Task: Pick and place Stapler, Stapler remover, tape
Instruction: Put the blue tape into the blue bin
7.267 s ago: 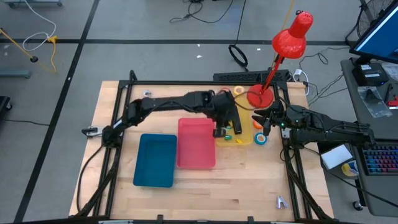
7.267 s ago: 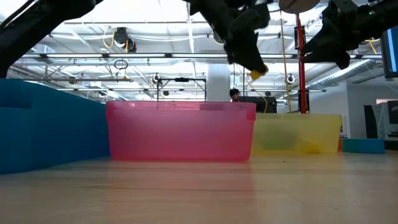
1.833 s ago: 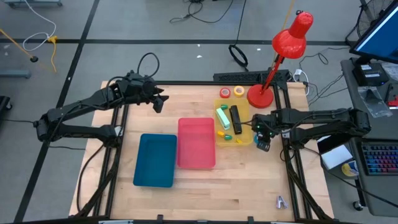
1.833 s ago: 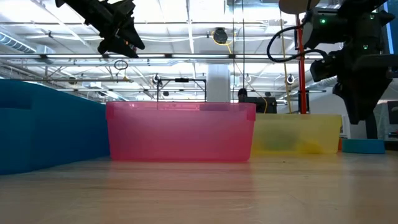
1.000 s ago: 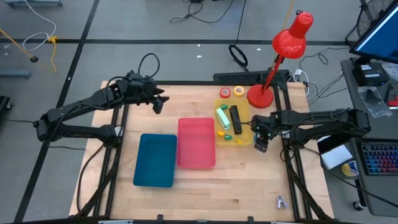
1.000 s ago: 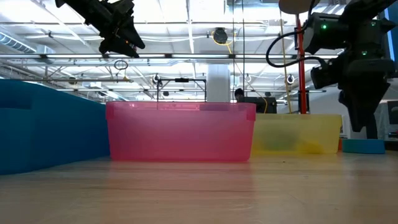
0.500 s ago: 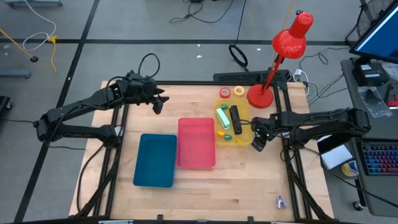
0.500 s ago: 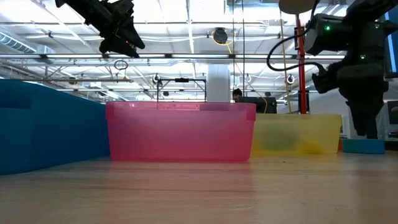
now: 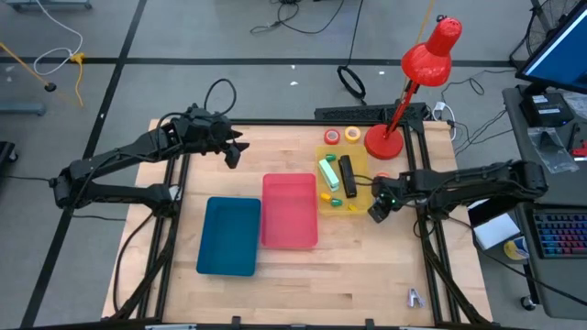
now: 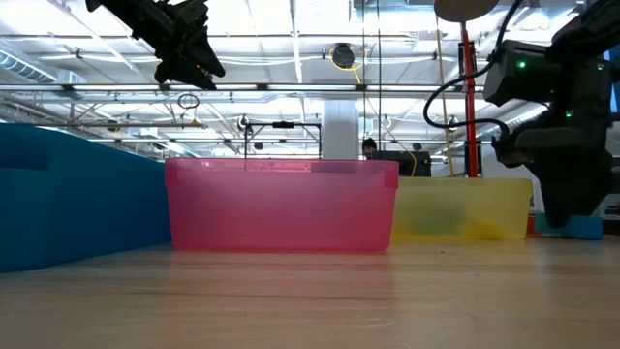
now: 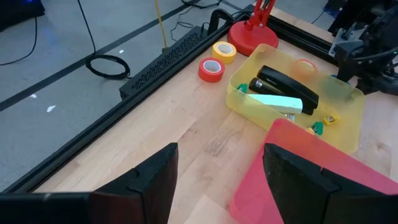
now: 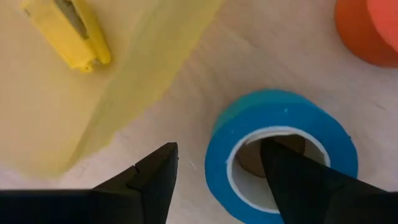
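Wide bare table [image 9: 229, 183] is left along six o'clock of the pink tray [image 9: 290, 211]. Passage at three o'clock is narrowed by the yellow tray [image 9: 359, 203], with the blue tape [image 12: 283, 152] just beside its wall and the red lamp base [image 9: 383, 142] at its twelve o'clock corner. The blue tray [image 9: 228, 236] stands just beside the pink one.

Three trays: blue tray [image 9: 229, 236], pink tray [image 9: 290, 211], yellow tray [image 11: 343, 99]. Four rolls of tape: red roll [image 11: 211, 70], yellow roll [image 11: 224, 51], blue roll [image 12: 283, 112], orange roll [image 12: 367, 31]. Two staplers: black stapler [image 11: 287, 84], green stapler [image 11: 273, 101]. A few small staple removers [image 11: 318, 127], exact number unclear. One red lamp [image 9: 385, 140].
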Tool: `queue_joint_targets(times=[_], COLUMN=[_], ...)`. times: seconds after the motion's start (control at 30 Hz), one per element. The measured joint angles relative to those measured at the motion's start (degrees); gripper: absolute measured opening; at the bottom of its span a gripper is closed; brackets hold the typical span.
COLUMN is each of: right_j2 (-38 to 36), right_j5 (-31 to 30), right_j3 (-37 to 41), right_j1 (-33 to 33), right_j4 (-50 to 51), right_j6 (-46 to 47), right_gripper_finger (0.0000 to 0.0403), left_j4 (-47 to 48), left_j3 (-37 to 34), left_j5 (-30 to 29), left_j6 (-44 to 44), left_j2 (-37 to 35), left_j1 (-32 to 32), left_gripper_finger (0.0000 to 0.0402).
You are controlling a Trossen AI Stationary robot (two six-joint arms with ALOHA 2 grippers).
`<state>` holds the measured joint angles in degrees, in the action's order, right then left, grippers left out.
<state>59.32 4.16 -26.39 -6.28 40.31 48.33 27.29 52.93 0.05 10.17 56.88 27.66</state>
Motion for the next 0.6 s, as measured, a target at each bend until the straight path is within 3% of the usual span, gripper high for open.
queue_joint_targets(times=[0.23, 0.5, 0.6], right_j2=[-0.01, -0.59, -2.40], right_j5=[0.36, 2.29, 5.59], right_j3=[1.24, 1.33, 1.43], right_j1=[0.02, -0.07, 0.01], right_j4=[-1.43, -0.94, -0.93], right_j6=[1.72, 2.01, 3.20], right_gripper_finger=[0.0193, 0.0077, 0.0035], left_j4=[0.09, 0.07, 0.06], left_j3=[0.00, 0.02, 0.02], left_j5=[1.14, 2.51, 2.69], left_j6=[0.01, -0.48, -0.50], left_j2=[0.00, 0.00, 0.00], left_j1=[0.00, 0.00, 0.00], left_gripper_finger=[0.0235, 0.0235, 0.0235])
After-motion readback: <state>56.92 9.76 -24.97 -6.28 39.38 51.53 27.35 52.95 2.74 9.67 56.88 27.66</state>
